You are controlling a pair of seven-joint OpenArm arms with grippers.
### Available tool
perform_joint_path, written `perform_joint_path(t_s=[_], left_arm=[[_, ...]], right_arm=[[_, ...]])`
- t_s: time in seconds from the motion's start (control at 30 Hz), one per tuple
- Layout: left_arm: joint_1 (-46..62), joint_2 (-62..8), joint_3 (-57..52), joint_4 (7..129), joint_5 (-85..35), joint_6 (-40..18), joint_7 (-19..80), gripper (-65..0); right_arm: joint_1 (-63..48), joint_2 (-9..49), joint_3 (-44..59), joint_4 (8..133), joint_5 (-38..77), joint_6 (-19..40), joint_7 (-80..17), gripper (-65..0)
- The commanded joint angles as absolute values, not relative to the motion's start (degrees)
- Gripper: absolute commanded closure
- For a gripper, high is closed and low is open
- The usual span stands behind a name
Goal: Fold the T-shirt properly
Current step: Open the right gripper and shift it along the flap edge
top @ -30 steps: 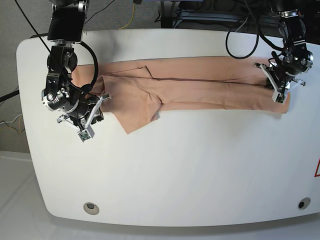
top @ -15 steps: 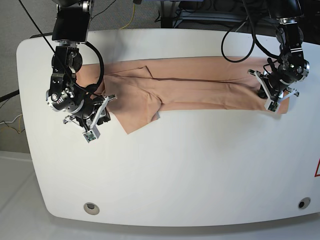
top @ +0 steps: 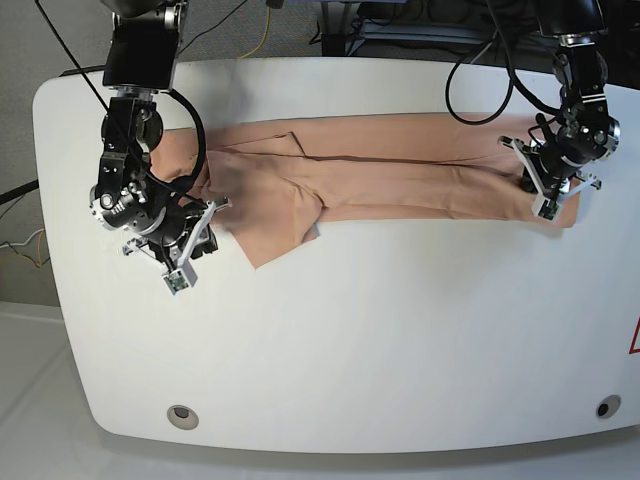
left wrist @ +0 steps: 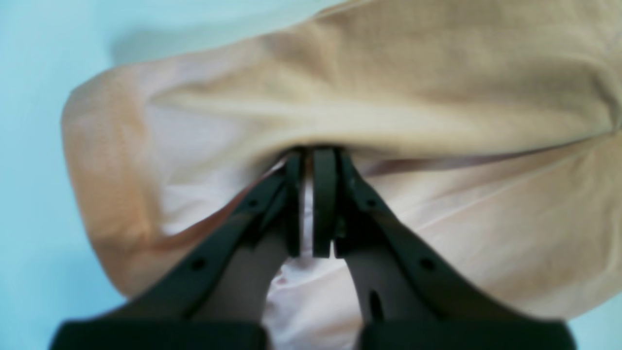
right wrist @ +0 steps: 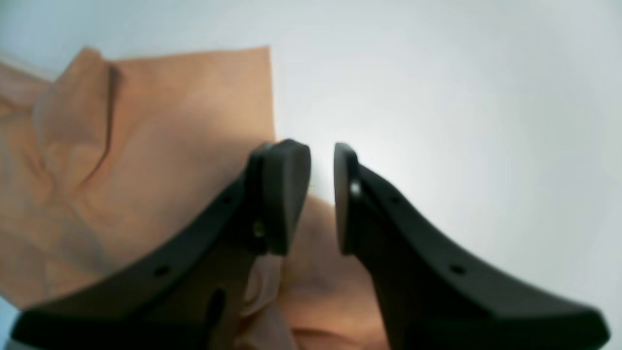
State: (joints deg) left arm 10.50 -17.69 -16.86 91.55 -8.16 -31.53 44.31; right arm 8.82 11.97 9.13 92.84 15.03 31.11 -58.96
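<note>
**Count on your desk**

You have one peach-pink short-sleeved cloth T-shirt (top: 400,165), one white rounded desk (top: 380,330) carrying it, two black-fingered robot grippers (left (top: 541,193), right (top: 195,232)), and two small round metal inserts (top: 182,416) near the desk's front edge.

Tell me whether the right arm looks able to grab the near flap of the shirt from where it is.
Probably yes. The right gripper hovers with jaws apart beside the shirt flap's edge, nothing lying between them. The left gripper is shut on the far end.

Table (top: 350,340) bare near side; T-shirt (top: 400,170) spans far edge btwn arms.
</note>
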Motion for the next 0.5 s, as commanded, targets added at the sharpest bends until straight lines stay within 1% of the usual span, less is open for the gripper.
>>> perform_joint_path(t_s=[0.0, 0.07, 0.13, 0.23, 0.27, 0.33, 0.47], left_arm=[[10.1, -18.8, -17.4, 92.8, -8.6, -31.3, 43.8, -2.2], [10.2, -18.9, -17.4, 93.2, -8.6, -31.3, 44.5, -2.2], [10.2, -19.2, -17.4, 93.7, -8.6, -31.3, 45.8, -2.2], [10.2, -19.7, -17.4, 94.5, -8.6, -31.3, 47.5, -2.2], [10.2, -19.7, -17.4, 94.8, -8.6, -31.3, 47.7, -2.2], [10.2, -19.7, -17.4, 95.5, -8.6, -31.3, 47.9, -2.2], [10.2, -19.7, -17.4, 96.0, -7.7, -31.3, 48.0, -2.2]], right_arm=[[11.3, 12.5, 8.6, 91.8, 15.8, 31.3, -58.0, -20.0], [12.5, 12.5, 7.3, 90.0, 15.8, 31.3, -58.0, -28.3], [13.5, 12.6, 6.2, 88.1, 15.7, 31.3, -58.0, -38.7], [14.2, 12.7, 4.9, 86.9, 15.7, 31.3, -58.0, -49.8], [14.4, 12.7, 4.5, 86.9, 15.7, 31.3, -58.0, -50.8], [14.5, 12.6, 3.4, 86.9, 15.6, 31.3, -57.8, -49.9], [14.7, 12.6, 2.2, 86.7, 15.6, 31.3, -57.1, -44.8]])
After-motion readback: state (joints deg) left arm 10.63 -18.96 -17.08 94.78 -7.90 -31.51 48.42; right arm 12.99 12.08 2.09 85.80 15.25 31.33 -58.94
